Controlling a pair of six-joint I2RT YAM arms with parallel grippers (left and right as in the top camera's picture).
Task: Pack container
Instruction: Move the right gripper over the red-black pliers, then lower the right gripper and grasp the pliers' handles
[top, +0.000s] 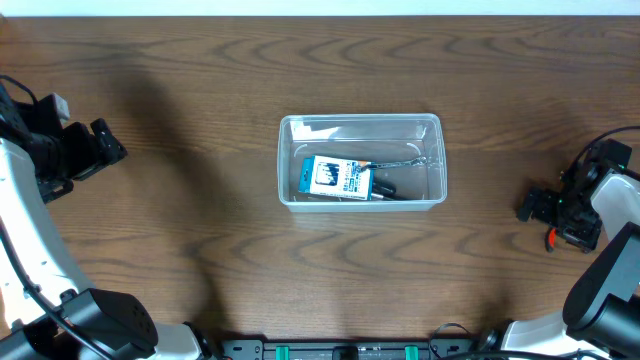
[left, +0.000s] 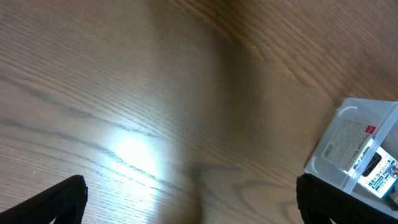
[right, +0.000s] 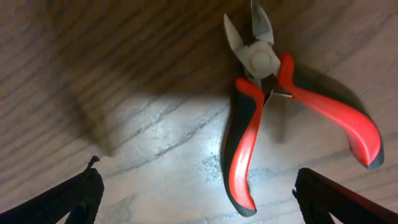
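Observation:
The clear plastic container sits at the table's middle, holding a small blue and white box and a dark tool. It also shows in the left wrist view at the right edge. My left gripper is open and empty at the far left, well away from the container. My right gripper is open at the far right, low over red-and-black pliers lying flat on the table, jaws parted. One handle lies between my fingertips, untouched. In the overhead view only a red tip of the pliers shows.
Bare wooden table surrounds the container. The table's far edge runs along the top of the overhead view.

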